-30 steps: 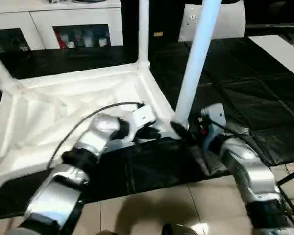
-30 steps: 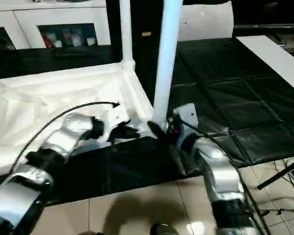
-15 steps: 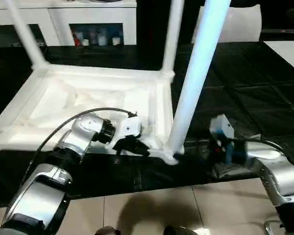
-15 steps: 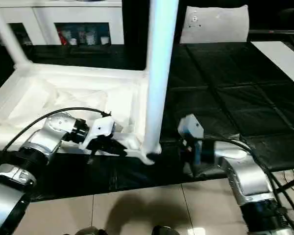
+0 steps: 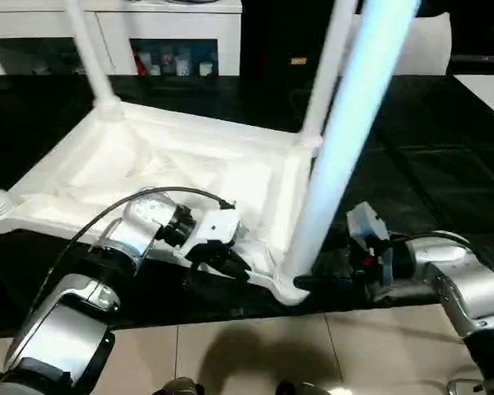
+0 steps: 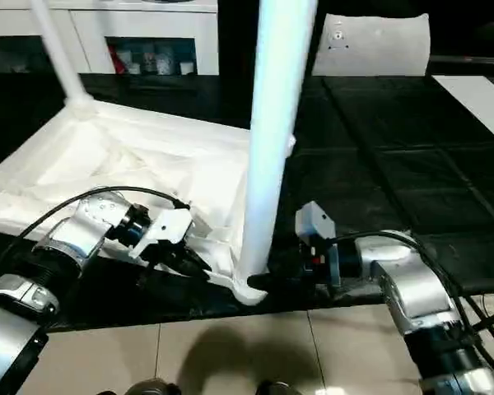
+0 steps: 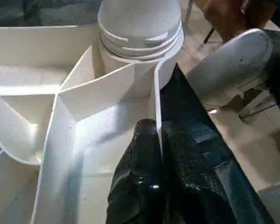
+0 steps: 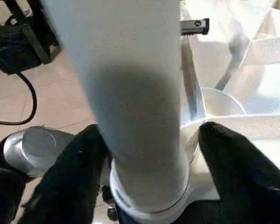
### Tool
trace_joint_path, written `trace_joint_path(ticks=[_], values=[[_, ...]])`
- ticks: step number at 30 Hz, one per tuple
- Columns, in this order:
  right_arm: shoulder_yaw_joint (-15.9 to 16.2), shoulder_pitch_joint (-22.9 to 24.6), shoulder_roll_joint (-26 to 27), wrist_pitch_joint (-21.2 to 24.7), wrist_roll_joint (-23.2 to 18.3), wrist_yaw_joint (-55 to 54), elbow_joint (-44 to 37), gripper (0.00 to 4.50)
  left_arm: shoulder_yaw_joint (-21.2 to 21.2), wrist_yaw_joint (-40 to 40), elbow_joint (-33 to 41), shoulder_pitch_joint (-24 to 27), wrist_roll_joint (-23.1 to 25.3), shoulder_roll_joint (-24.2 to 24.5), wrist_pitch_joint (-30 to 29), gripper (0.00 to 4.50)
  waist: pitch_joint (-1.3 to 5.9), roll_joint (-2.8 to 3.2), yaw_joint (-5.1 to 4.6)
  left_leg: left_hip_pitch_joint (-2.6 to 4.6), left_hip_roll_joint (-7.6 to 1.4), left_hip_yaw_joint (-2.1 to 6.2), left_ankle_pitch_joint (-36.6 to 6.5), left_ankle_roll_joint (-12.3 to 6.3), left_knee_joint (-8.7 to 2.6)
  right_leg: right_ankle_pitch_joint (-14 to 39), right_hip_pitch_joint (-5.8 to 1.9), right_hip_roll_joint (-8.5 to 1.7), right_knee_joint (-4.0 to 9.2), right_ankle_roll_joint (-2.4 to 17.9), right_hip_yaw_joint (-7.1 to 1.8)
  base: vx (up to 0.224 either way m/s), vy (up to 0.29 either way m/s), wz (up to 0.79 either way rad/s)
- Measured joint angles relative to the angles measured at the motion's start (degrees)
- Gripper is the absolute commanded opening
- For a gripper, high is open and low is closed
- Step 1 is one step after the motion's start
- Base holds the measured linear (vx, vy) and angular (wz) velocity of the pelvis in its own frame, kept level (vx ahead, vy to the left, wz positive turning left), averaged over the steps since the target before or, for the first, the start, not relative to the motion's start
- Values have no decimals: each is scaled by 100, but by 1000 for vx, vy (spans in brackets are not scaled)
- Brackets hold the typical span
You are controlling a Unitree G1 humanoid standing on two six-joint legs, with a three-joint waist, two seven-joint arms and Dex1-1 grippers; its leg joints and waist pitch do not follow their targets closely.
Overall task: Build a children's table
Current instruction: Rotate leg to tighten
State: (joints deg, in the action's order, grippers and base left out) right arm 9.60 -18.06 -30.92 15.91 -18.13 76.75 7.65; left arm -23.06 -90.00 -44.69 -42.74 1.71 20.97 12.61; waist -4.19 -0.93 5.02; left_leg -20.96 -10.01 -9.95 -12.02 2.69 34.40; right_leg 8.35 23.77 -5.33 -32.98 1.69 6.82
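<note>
The white children's table (image 5: 140, 164) lies upside down on the black mat, legs pointing up. The near leg (image 5: 346, 140) stands in the corner socket (image 7: 140, 32) closest to me. My left gripper (image 5: 230, 265) is shut on the thin rim wall just beside that socket, and the left wrist view shows its fingers (image 7: 144, 186) pinching the rim. At the base of the near leg my right gripper (image 6: 272, 280) is open, one finger (image 8: 70, 177) close against the leg (image 8: 130, 93) and the other (image 8: 238, 163) a little apart from it.
Two far legs (image 5: 86, 49) (image 5: 325, 74) rise at the back corners. White cabinets with glass doors (image 5: 165, 33) line the back. A flat white panel (image 6: 473, 90) lies on the mat at the right. The mat (image 5: 428, 164) ends at tiled floor (image 5: 230, 354) near me.
The view has shifted. My right gripper drew away from the near leg's base, then came back with its fingers on either side of it. The left gripper kept its hold on the rim.
</note>
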Motion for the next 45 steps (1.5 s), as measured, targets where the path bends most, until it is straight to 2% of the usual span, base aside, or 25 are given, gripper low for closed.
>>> trace_joint_path(ticks=[1, 5, 6, 9, 10, 15, 19, 21, 23, 25, 28, 31, 33, 34, 36, 38, 45], values=[[24, -12, 1, -9, -2, 37, 18, 287, -38, 0, 0, -9, -21, 1, 0, 0, -1, -1, 7, 0, 0, 0, 0, -1, 0, 1, 0, 0, -1, 0, 0, 0, 0, 0], [92, -19, 4, -10, -5, 120, 50, 275, -52, 0, 0, -35, -37, 0, 0, 0, -4, -7, 10, -1, 0, 0, 1, -3, 0, 2, 1, 0, -1, 0, 0, 0, 0, 0], [133, -19, 9, -10, -15, 130, 50, 245, -71, 0, 0, -39, -43, 3, 0, 0, -5, -8, 12, -1, 0, 0, 1, -2, 0, 2, 1, 0, -1, 0, 0, 0, 0, 0], [154, -19, 15, 8, -21, 138, 50, 233, -145, -16, 0, -44, -101, 32, 1, 0, -5, -8, 13, -1, 0, 0, 1, -1, 0, 2, 1, 0, -1, 0, 0, 0, 0, 0], [154, -19, 16, 10, -21, 138, 48, 215, -153, -21, 0, -45, -104, 37, 1, 0, -5, -9, 13, 0, 0, 0, 1, -2, 0, 2, 0, 0, -1, 0, 0, 0, 0, 0], [78, 60, 78, 192, -108, 54, -35, 203, -113, -33, 22, -45, -148, 8, -100, 0, -6, -11, 12, 1, -1, 0, 0, 0, -1, 4, 0, 0, -2, -2, 0, 0, 0, 0], [-98, 280, 327, 569, -134, -682, -317, 200, 8, 315, 27, -61, 23, -18, -371, 0, -6, -11, -16, 18, -1, -1, 3, 16, -1, 17, -10, 1, -5, -25, -2, 0, 0, 0], [-169, 295, 530, 687, 11, -1195, -378, 200, 82, 679, 20, -63, 80, -47, -640, 0, -6, -11, -75, 49, -1, -2, 7, 25, -2, 19, -33, 1, -4, -29, -3, 0, 0, 0], [-320, 300, 850, 956, 159, -1887, -452, 200, 193, 1077, 8, -64, 141, -111, -966, 0, -9, -15, -179, 88, 1, -1, 8, 28, -6, 27, -66, 1, 2, -42, -3, 0, 0, 0], [-612, 275, 1435, 1239, 366, -2915, -477, 198, 353, 1697, -26, -93, 249, -273, -1294, 0, -10, -15, -336, 93, 2, 2, 13, 37, -5, 31, -71, 2, 17, -48, 1, 0, 0, 0], [-905, 27, 2030, 1491, 717, -4250, -363, 198, 521, 2645, -184, -229, 321, -729, -1803, 0, -7, -9, -529, 82, 3, 5, 13, 36, -15, 31, -83, 5, 87, -48, 10, 0, 0, 0], [-1057, -207, 2387, 1579, 909, -5116, -198, 198, 685, 3272, -195, -252, 325, -1061, -2146, 0, -7, -8, -647, 65, 11, 4, 7, 25, -17, 29, -80, 4, 116, -46, 3, 0, 0, 0], [-1167, -398, 2642, 1586, 1025, -5592, -23, 198, 774, 3669, -195, -271, 327, -1224, -2335, 0, -6, -7, -668, 59, 12, 3, 3, 20, -19, 25, -75, 4, 114, -41, 1, 0, 0, 0], [-1186, -498, 2737, 1578, 1114, -5805, 62, 253, 817, 3855, -194, -295, 336, -1296, -2426, 0, -6, -7, -667, 55, 13, 3, 1, 18, -22, 17, -70, 4, 111, -34, 1, 0, 0, 0], [-1230, -570, 2870, 1461, 1180, -6002, 175, 253, 878, 4018, -178, -305, 340, -1362, -2517, 0, -6, -7, -658, 55, 13, 2, -3, 15, -30, 4, -67, 4, 103, -30, 1, 0, 0, 0], [-1317, -623, 3030, 1333, 1214, -6167, 264, 285, 926, 4144, -147, -308, 347, -1425, -2588, 0, -6, -6, -642, 55, 13, 2, -5, 12, -46, -1, -63, 5, 86, -27, 0, 0, 0, 0], [-1301, -466, 2947, 929, 1199, -5897, 207, 347, 885, 4132, 53, -258, 371, -1406, -2538, 0, -4, -3, -598, 35, 10, -3, -2, -20, -81, 16, -20, 10, 68, 11, 1, 7, 0, 0]])
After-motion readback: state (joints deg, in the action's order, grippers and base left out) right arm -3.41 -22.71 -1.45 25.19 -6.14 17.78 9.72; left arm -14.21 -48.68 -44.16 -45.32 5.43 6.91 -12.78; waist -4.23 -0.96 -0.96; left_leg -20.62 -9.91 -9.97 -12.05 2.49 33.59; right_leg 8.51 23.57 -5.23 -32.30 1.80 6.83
